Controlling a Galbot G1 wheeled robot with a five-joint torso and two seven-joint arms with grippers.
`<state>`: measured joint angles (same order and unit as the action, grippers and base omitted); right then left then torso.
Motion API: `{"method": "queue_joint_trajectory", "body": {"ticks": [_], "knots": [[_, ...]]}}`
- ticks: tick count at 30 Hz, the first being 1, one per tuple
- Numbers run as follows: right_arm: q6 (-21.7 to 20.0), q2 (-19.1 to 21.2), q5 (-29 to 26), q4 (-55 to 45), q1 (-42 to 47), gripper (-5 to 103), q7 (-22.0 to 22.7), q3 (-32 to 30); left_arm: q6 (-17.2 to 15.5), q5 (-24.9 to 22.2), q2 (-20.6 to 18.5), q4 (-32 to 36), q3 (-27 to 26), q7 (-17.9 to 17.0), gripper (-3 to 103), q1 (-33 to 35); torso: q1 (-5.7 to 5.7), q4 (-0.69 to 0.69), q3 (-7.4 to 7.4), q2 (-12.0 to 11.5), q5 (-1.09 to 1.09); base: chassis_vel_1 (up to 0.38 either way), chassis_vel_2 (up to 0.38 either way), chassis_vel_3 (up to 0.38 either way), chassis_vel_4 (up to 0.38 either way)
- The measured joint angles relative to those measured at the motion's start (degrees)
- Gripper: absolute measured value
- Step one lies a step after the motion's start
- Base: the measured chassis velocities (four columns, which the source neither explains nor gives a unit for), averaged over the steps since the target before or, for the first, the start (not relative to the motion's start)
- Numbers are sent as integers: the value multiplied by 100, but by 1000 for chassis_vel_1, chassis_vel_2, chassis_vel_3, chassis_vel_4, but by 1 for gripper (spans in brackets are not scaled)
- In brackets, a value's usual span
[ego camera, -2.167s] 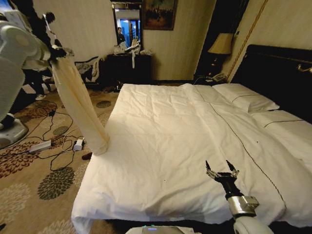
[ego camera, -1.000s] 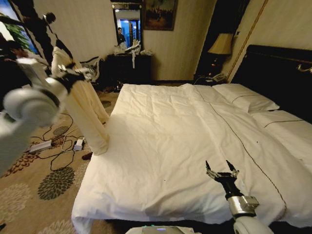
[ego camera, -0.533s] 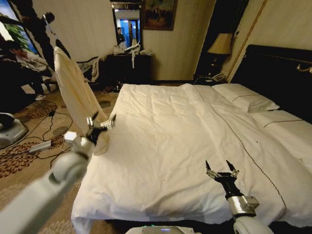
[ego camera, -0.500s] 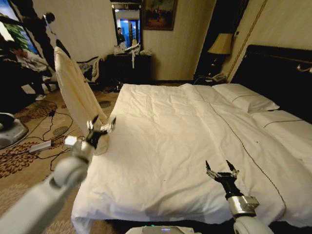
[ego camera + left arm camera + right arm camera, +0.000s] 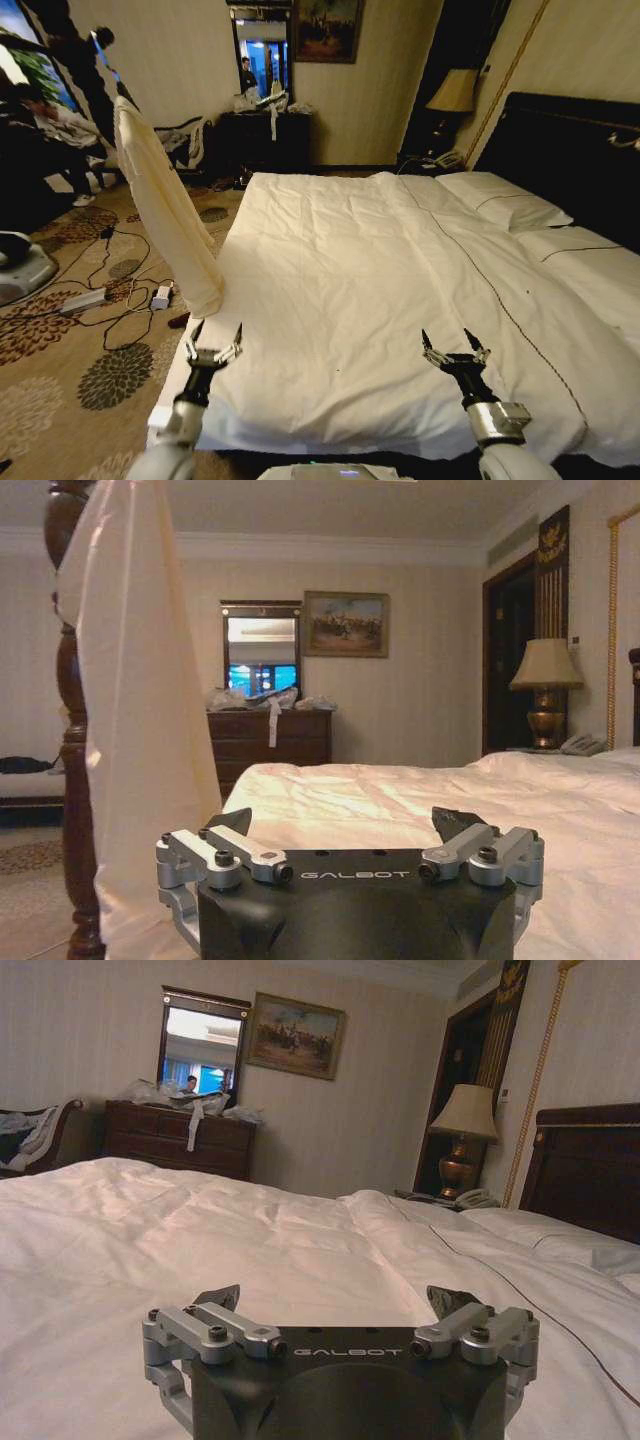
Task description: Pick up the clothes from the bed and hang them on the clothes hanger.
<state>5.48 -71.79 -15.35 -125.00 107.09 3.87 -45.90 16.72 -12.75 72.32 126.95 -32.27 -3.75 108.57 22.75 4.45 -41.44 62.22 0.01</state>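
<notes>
— What is seen, from the largest thing down?

— The bed (image 5: 400, 260) is spread with a white duvet, its right side cut off by the frame edge. The near left corner and the carpet beside it are left open, though cables are strewn farther along the floor.

— And the clothes?

— The clothes (image 5: 165, 205) are hung to the left of the bed, close to the left pincer and well apart from the right one. A long, wrinkled cream fall of thin fabric is shown, its hem level with the mattress edge. The top is draped by a dark post (image 5: 70, 730); what carries it there cannot be made out.

— The pincers?

— The left pincer (image 5: 213, 342) is held spread over the bed's near left corner. The right pincer (image 5: 453, 347) is held spread above the duvet midway along the bed's near side. Nothing is gripped by either.
</notes>
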Motion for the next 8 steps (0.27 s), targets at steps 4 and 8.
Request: {"method": "queue_joint_trajectory", "body": {"ticks": [4, 8], "knots": [[0, 0, 0, 0, 0, 100, 0, 0, 8, 9, 14, 16, -18, -1, 100, 21, 0, 2, 0, 0, -1, 0, 0, 0, 0], [0, 0, 0, 0, 0, 100, 0, 0, 7, -1, 2, 19, -17, -6, 100, -3, 0, 2, -1, 0, -1, 0, 0, 0, 0]]}}
